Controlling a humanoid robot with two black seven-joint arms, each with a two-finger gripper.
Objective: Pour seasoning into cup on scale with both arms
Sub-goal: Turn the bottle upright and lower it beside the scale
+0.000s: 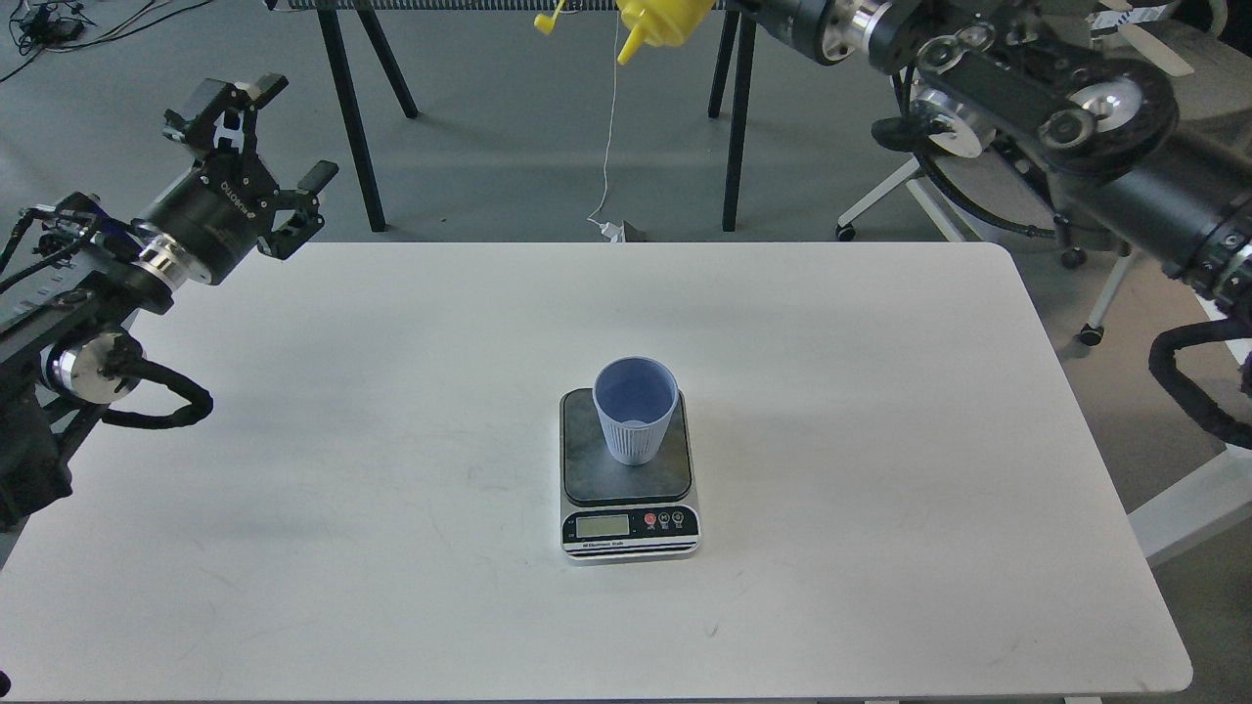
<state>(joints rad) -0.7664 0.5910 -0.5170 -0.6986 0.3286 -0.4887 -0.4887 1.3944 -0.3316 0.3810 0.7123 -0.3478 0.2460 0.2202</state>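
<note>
The pale blue ribbed cup stands upright on the dark top plate of the scale, mid-table. The yellow seasoning bottle is high at the top edge. Only its nozzle end and its cap strap show, with the nozzle pointing down-left. My right arm's wrist is beside the bottle, and its fingers are cut off by the top edge. My left gripper is open and empty, raised beyond the table's far left corner.
The white table bears only the scale and cup. Black trestle legs and a thin white cord stand behind the table. An office chair base is on the floor at the back right.
</note>
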